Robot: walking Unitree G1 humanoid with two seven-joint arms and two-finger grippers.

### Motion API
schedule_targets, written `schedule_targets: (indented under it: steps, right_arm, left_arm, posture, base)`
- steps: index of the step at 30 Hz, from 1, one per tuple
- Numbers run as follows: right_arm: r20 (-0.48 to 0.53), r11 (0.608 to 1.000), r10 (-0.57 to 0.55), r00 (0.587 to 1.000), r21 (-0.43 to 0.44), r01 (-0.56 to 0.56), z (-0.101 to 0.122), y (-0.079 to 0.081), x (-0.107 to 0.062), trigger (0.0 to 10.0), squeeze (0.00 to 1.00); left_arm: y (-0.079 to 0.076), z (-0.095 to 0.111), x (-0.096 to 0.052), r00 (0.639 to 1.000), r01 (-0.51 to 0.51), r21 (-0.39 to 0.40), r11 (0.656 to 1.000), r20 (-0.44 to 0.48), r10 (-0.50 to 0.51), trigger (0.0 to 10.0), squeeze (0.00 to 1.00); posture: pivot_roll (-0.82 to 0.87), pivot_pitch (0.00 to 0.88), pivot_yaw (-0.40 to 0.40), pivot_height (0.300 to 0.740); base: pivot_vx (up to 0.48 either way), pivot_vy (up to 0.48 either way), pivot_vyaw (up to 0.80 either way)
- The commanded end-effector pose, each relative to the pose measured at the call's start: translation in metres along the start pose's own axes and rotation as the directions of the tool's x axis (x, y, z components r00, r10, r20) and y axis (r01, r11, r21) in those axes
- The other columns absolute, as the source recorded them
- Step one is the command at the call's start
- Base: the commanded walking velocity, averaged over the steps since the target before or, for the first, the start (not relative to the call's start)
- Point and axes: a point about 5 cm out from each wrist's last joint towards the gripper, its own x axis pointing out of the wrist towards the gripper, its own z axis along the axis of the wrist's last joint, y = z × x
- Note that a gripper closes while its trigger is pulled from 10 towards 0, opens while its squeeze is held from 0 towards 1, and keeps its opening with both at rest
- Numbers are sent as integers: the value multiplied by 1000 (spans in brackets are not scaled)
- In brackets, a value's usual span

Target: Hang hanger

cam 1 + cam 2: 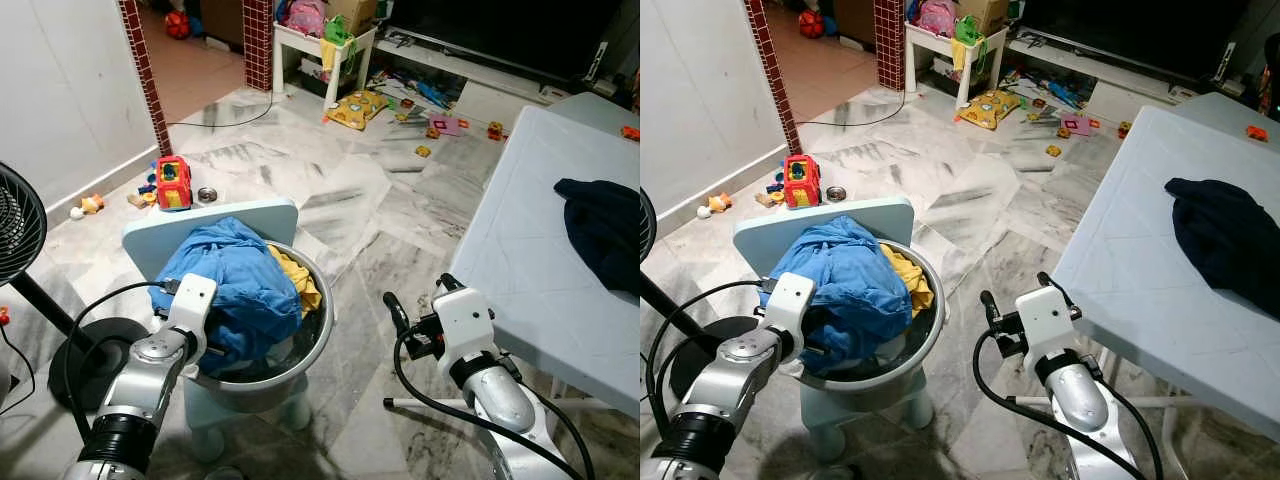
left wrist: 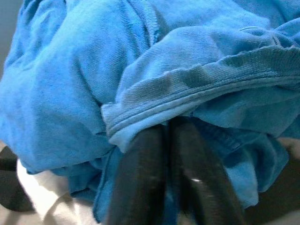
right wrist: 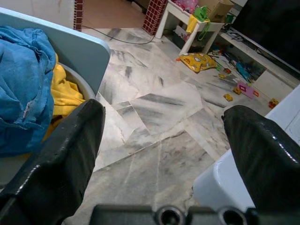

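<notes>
Two arms, each with two black fingers: the left fingers pressed together in the blue cloth, the right fingers spread wide apart. One grey basin holds several garments, one blue against the left fingers and one yellow beyond it. One white surface beside the right fingers carries one dark garment. One red toy truck stands well ahead, one black fan outside the left fingers.

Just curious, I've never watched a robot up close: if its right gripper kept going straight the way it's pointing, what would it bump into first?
Probably nothing close. The open right gripper points across bare marble floor, between the laundry basin and the white table. Depth is hard to judge.
</notes>
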Motion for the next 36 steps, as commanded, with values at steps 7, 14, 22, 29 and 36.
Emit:
schedule_targets:
  steps: [7,14,22,29,36]
  right_arm:
    - [1,1000,2,1000,-24,-2,3,-2,0,10000,0]
    - [-1,999,4,1000,-35,-4,2,-1,-1,10000,0]
    - [1,999,3,1000,-42,-2,3,-2,0,10000,0]
    - [-1,999,9,1000,-43,-9,2,0,-1,10000,0]
    - [-3,999,11,1000,-54,-11,2,0,-2,10000,0]
  left_arm:
    - [-10,17,2,997,15,-26,1000,80,-12,10000,1000]
    - [-12,19,2,997,-1,3,1000,81,1,10000,792]
    - [-14,19,2,998,1,28,1000,64,-3,10000,780]
    - [-13,16,15,999,6,-4,1000,40,-6,10000,0]
    - [-21,24,26,999,37,19,999,36,-38,10000,0]
  posture:
    - [81,63,-132,740]
    - [78,63,-128,740]
    - [80,62,-124,740]
    - [69,63,-126,740]
    - [53,61,-121,740]
  base:
    - [0,0,0]
    - [0,0,0]
    - [0,0,0]
    - [0,0,0]
    - [0,0,0]
